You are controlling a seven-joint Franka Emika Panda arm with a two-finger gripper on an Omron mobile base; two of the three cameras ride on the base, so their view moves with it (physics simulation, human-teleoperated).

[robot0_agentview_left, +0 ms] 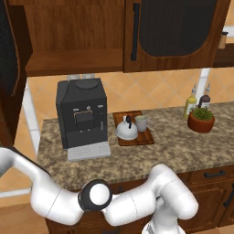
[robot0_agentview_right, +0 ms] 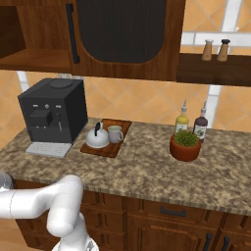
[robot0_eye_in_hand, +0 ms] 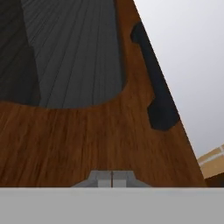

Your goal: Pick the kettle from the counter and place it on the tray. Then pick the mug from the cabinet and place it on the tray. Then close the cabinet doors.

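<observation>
The gripper (robot0_eye_in_hand: 112, 178), clenched on nothing, is pressing close against the left cabinet door (robot0_eye_in_hand: 100, 135): brown wood frame, black mesh panel, dark bar handle (robot0_eye_in_hand: 155, 83) lying up-right of the gripper.

Right before the closed claw (robot0_eye_in_hand: 112, 178): warm reddish wood grain of a cabinet door (robot0_eye_in_hand: 100, 135), satin-smooth, framing a ribbed black mesh-like panel (robot0_eye_in_hand: 70, 52), with a matt black bar handle (robot0_eye_in_hand: 154, 78) to the claw's right. Well away from the claw on the speckled, polished granite counter (robot0_agentview_left: 183, 146): a reddish-brown wooden tray (robot0_agentview_left: 144, 136), carrying a glossy silver-white metal kettle (robot0_agentview_left: 125, 130) and a pale glazed ceramic mug (robot0_agentview_left: 141, 122). Beside that, a matt black plastic coffee machine (robot0_agentview_left: 82, 109).
</observation>
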